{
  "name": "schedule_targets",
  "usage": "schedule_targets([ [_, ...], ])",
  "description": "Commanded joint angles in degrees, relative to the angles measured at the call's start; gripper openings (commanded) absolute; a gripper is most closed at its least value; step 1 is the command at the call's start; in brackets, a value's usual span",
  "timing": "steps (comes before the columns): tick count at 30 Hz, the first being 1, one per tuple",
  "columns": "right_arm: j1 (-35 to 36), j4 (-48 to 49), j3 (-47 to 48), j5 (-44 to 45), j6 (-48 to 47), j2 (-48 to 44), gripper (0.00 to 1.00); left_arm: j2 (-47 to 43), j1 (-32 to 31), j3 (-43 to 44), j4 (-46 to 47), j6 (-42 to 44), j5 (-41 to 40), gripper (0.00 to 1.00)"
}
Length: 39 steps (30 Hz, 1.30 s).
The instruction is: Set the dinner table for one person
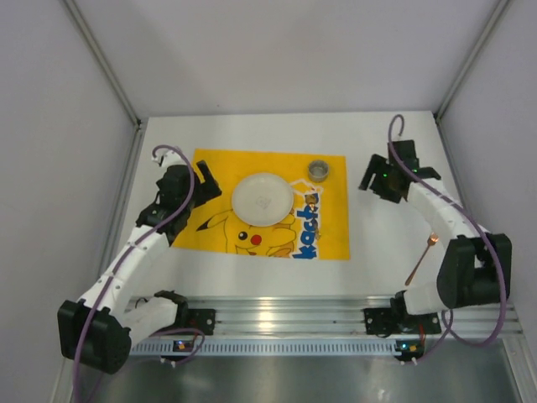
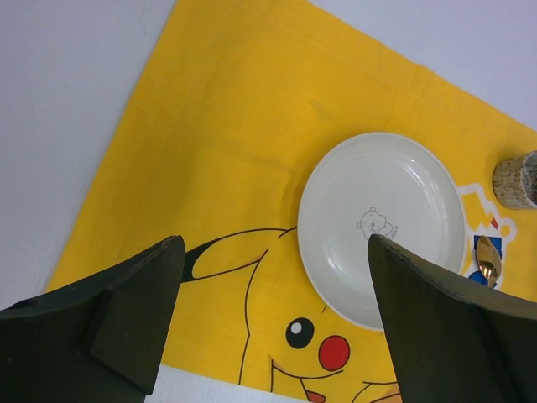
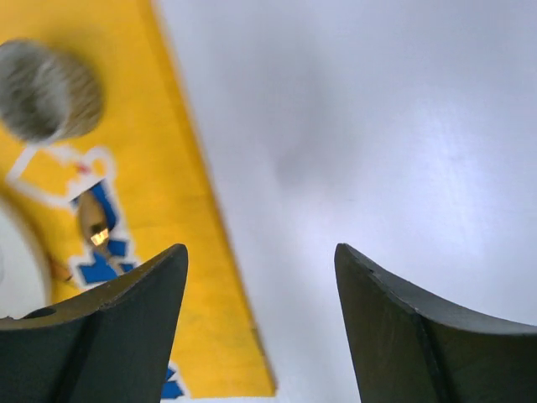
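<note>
Left gripper is wide open with nothing between the fingers, hovering at the left edge of the yellow Pikachu mat and facing the plate. Right gripper is also open and empty, over the bare dinner table just right of the mat's right edge. The dinner table is the big white top under everything, with a ribbed aluminium rail along the near edge by the arm bases. The mat lies roughly centred on it. On the mat: white plate with a small bear print about mid-mat, speckled grey cup near the far right corner and apart from the plate, gold spoon just right of the plate, with only its bowl clear in the wrist views. Off the mat: copper-coloured long-handled utensil on the bare table right of the mat, next to the right arm. Spoon or fork, can't tell.
</note>
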Motion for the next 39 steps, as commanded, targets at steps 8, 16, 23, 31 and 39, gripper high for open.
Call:
schedule_targets([
  [8, -20.62, -12.80, -6.32, 26.65, 3.22, -5.10, 0.71, 6.85, 0.30, 0.81, 5.73, -3.01, 10.29, 0.94],
  [16, -29.59, -13.43, -11.49, 28.16, 4.00, -3.85, 0.70, 10.71, -1.72, 3.09, 5.21, -3.72, 14.59, 0.95],
  [23, -30.57, -9.38, -16.52, 21.39, 4.62, -3.24, 0.64, 13.53, -3.48, 6.35, 3.89, -3.02, 14.51, 0.96],
  [31, -31.53, -4.82, -16.08, 18.40, 5.06, 2.64, 0.46, 13.89, -3.57, 7.40, 2.13, -3.37, 13.63, 0.97],
  [39, -33.73, 0.73, -21.17, 13.82, 6.38, 5.03, 0.31, 11.87, -3.57, 6.35, 0.98, -2.49, 10.91, 0.97],
])
